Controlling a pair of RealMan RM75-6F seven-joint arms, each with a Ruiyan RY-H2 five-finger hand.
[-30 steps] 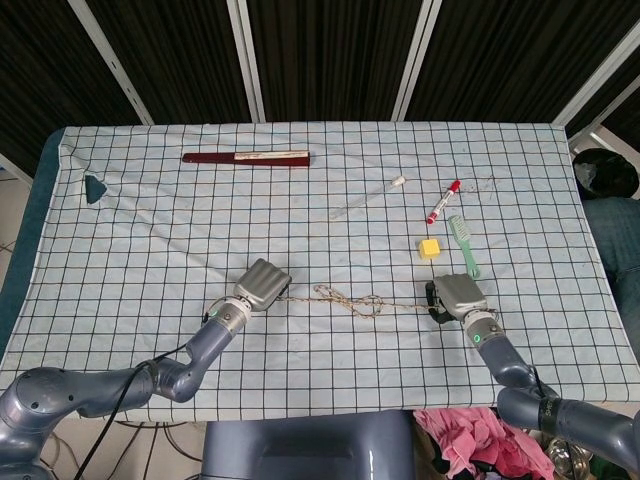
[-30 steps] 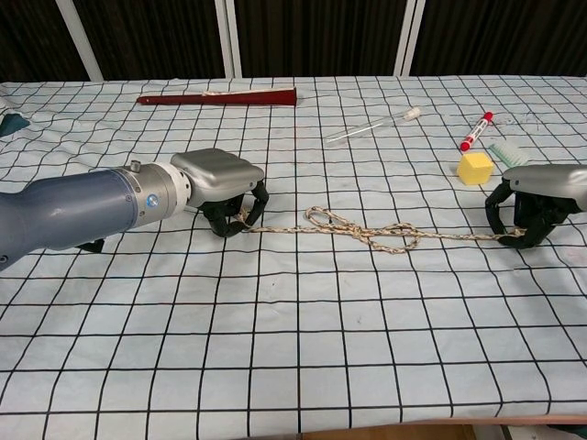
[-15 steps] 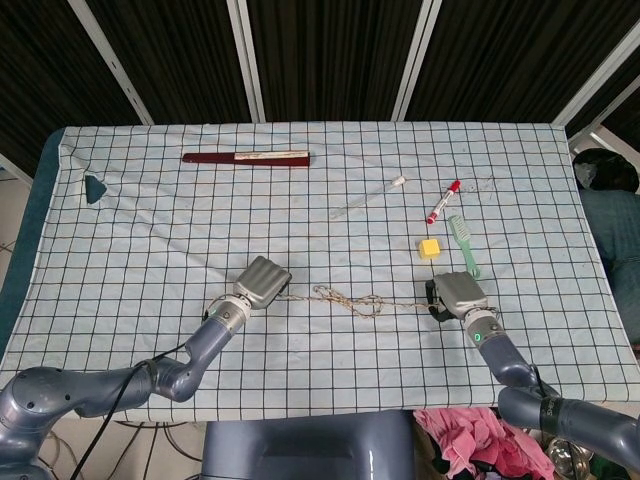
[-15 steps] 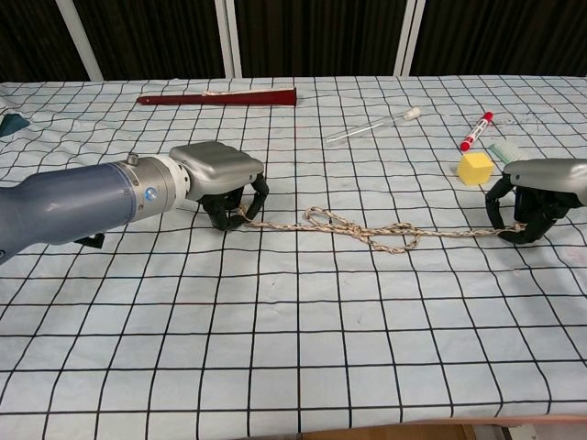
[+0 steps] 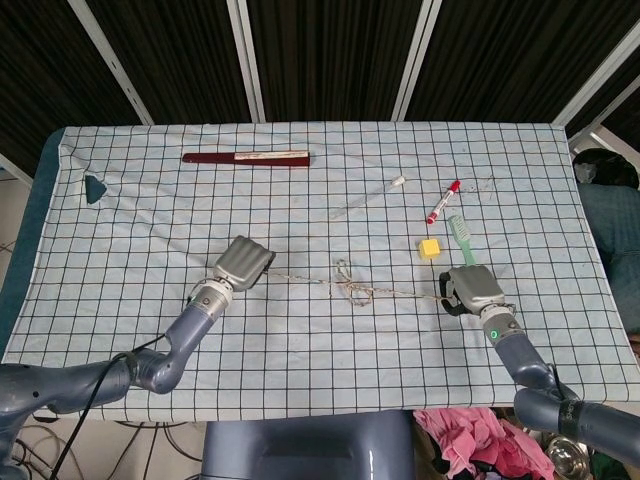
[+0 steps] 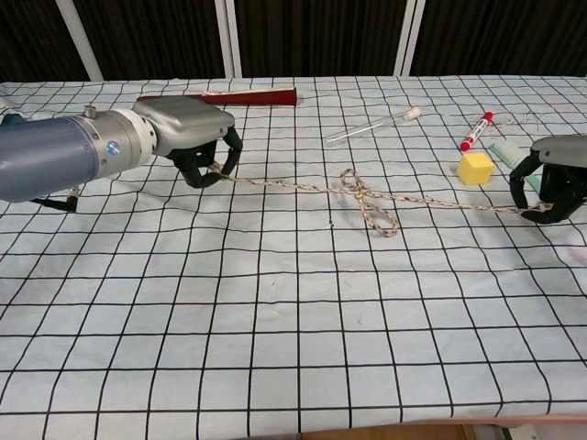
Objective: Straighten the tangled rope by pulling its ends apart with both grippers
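Note:
A thin beige braided rope [image 6: 293, 186] [image 5: 310, 281] runs nearly taut across the checked tablecloth, with a small knotted loop [image 6: 370, 207] [image 5: 350, 285] near its middle. My left hand [image 6: 197, 137] [image 5: 243, 263] grips the rope's left end, fingers curled down around it. At the far right my right hand [image 6: 555, 179] [image 5: 472, 290] holds the other end in curled fingers, partly cut off by the chest view's edge.
A yellow cube [image 6: 476, 168] [image 5: 429, 248], a green brush [image 5: 462, 243] and a red-capped marker [image 6: 475, 132] [image 5: 443, 202] lie just behind my right hand. A clear tube [image 6: 371, 126] lies mid-back, a dark red folded fan [image 6: 220, 96] at the back left, a teal object [image 5: 95, 187] far left.
Both hands have moved apart, left hand back-left and right hand rightward. The rope has pulled out longer and tauter, and its loose tangle has shrunk to one small loop.

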